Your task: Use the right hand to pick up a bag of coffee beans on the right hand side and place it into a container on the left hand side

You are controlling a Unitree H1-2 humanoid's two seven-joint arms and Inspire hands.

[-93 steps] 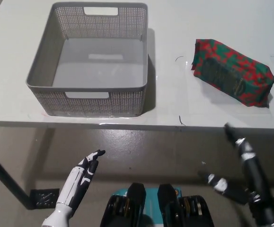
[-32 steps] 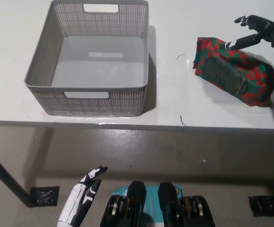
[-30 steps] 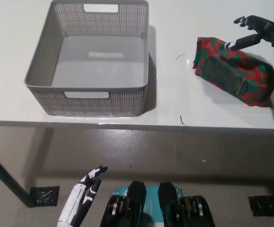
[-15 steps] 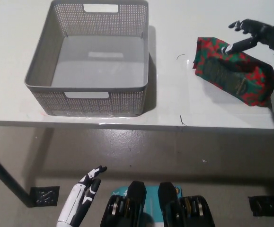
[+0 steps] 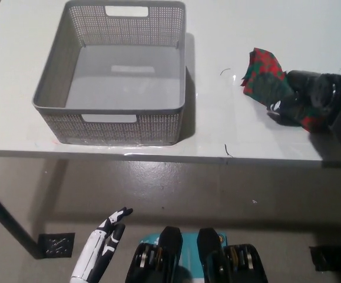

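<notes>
We see the bag at the right of the frame, lying on the white table, well apart from the basket at upper left. The black right hand wraps over the bag's middle and right end, covering most of it; we judge the fingers closed around it, though the contact faces are hidden. The white left hand rests at lower left, below the table edge; it is open and empty.

The bag is red-and-green patterned film, crimped at its left end, blocky in outline. We expect it to be moderately heavy, soft-sided and somewhat slick, its contents shifting under pressure. We advise holding across the body, not the crimp.

The basket is grey perforated plastic, rigid, with cut-out handles.
</notes>
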